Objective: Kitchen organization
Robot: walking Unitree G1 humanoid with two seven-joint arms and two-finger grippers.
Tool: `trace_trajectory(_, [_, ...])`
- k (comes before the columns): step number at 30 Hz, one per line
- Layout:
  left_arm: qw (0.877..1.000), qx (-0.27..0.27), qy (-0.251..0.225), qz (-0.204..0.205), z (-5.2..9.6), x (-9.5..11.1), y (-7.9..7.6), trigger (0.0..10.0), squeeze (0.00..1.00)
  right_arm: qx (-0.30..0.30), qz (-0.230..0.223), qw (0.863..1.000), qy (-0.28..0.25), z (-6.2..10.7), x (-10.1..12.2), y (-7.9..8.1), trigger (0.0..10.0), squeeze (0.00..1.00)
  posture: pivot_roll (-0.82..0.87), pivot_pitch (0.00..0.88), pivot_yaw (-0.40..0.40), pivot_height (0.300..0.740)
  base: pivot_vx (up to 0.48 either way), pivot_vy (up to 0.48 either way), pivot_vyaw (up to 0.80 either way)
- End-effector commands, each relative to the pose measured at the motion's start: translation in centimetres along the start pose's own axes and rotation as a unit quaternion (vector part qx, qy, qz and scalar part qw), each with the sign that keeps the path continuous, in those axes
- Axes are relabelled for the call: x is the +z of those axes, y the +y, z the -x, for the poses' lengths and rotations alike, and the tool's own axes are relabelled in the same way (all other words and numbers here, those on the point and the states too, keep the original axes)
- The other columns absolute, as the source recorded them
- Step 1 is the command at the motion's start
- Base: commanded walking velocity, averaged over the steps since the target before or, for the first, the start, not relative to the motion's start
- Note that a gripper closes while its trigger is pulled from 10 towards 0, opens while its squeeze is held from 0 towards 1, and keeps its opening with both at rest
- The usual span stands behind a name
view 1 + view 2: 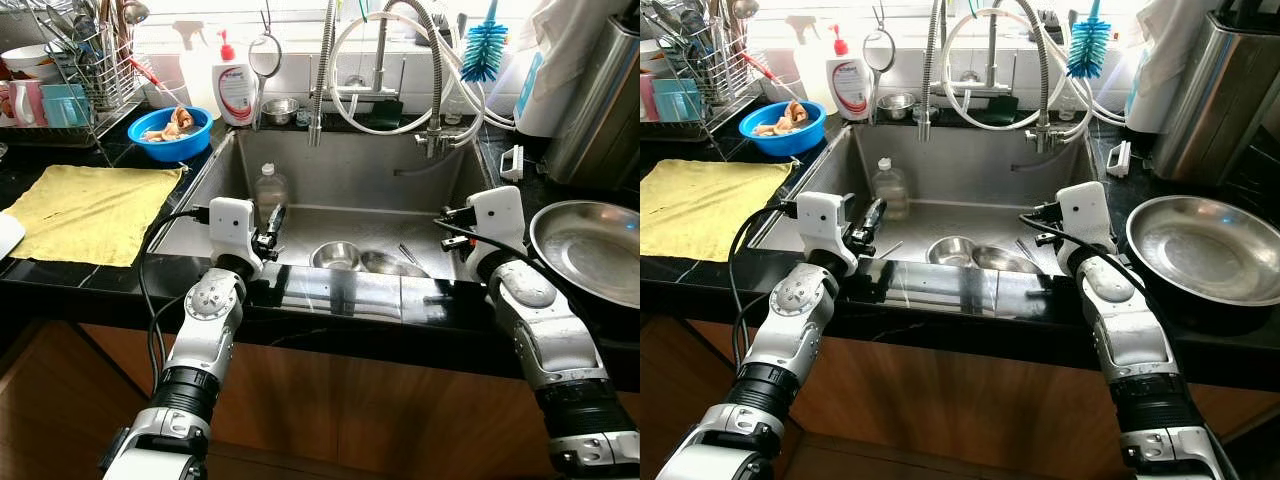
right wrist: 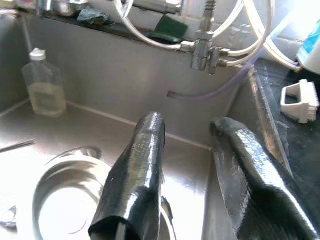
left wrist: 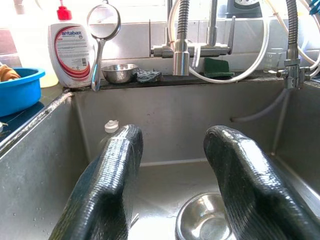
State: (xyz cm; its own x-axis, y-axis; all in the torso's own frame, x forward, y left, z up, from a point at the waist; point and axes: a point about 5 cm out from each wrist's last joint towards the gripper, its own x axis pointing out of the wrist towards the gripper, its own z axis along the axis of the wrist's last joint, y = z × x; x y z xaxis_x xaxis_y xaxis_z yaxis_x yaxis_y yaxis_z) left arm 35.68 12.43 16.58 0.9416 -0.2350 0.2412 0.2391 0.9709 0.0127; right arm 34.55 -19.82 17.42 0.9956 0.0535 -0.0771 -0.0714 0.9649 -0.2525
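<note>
A steel sink [image 1: 350, 165] lies in front of me. On its floor rest a small steel bowl [image 1: 337, 256] and, beside it, a flatter steel dish [image 1: 388, 264]. A clear plastic bottle [image 1: 268, 190] with yellowish liquid stands upright at the sink's left. My left gripper [image 1: 272, 228] hovers over the sink's front left edge, open and holding nothing; its wrist view looks over the bowl [image 3: 205, 225]. My right gripper [image 1: 452, 228] hangs over the sink's front right corner, open and holding nothing. A wide steel pan [image 1: 590, 245] sits on the counter just to its right.
A yellow cloth [image 1: 90, 210] covers the left counter. Behind it are a blue bowl [image 1: 170, 135] with a crumpled cloth and a dish rack [image 1: 80, 70]. A soap bottle [image 1: 234, 88], strainer, small steel bowl [image 1: 280, 108], faucet hoses and blue brush [image 1: 484, 48] line the back ledge.
</note>
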Motion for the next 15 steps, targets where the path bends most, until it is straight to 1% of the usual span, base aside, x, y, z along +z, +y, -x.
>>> trace_trajectory(1, [1.0,0.0,0.001,-0.008,0.0,0.2,0.3,10.0,0.0,-0.025,-0.007,0.999,-0.03,0.0,1.4,-0.6,10.0,0.0,-0.05,0.0,0.04,0.74,0.0,0.0,0.0])
trace_trajectory(4, [1.0,0.0,0.001,-0.008,0.0,0.2,0.3,10.0,0.0,-0.06,-0.01,0.997,-0.056,0.4,2.5,-1.3,10.0,0.0,-0.05,0.0,0.04,0.74,0.0,0.0,0.0])
trace_trajectory(5, [1.0,0.0,0.001,-0.008,0.0,0.2,0.2,10.0,0.0,-0.085,-0.011,0.994,-0.069,0.7,3.1,-1.9,10.0,0.0,-0.05,0.0,0.042,0.74,0.0,0.0,0.0])
trace_trajectory(7, [1.0,-0.001,0.001,-0.008,0.0,0.2,0.2,10.0,0.0,-0.175,-0.029,0.979,-0.1,2.3,4.3,-4.5,10.0,0.0,-0.05,0.0,0.042,0.74,0.0,0.0,0.0])
trace_trajectory(8, [1.0,-0.001,0.001,-0.008,0.0,0.2,0.2,10.0,0.0,-0.175,-0.029,0.979,-0.1,2.3,4.3,-4.5,10.0,0.0,-0.05,0.0,0.042,0.74,0.0,0.0,0.0])
trace_trajectory(9, [1.0,0.0,0.001,-0.008,0.1,0.2,0.2,10.0,0.0,-0.212,-0.039,0.971,-0.106,3.2,4.6,-5.7,10.0,0.0,-0.06,0.0,0.042,0.74,0.0,0.0,0.0])
trace_trajectory(10, [1.0,0.0,0.001,-0.008,0.1,0.2,0.3,10.0,0.0,-0.239,-0.041,0.964,-0.111,3.9,4.7,-6.5,10.0,0.0,-0.06,0.0,0.042,0.74,0.0,0.0,0.0])
trace_trajectory(12, [1.0,0.001,0.001,-0.008,0.1,0.2,0.3,10.0,0.0,-0.306,-0.046,0.944,-0.115,6.0,4.7,-8.6,10.0,0.0,-0.06,0.0,0.043,0.74,0.0,0.0,0.0])
trace_trajectory(14, [1.0,0.0,0.001,-0.008,0.1,0.1,0.3,10.0,0.0,-0.347,-0.054,0.93,-0.109,7.5,4.2,-9.9,10.0,0.0,-0.06,0.0,0.043,0.74,0.0,0.0,0.0])
trace_trajectory(15, [1.0,0.0,0.001,-0.008,0.1,0.1,0.2,10.0,0.0,-0.377,-0.066,0.918,-0.102,8.8,3.6,-10.7,10.0,0.0,-0.07,0.0,0.044,0.74,0.0,0.0,0.0])
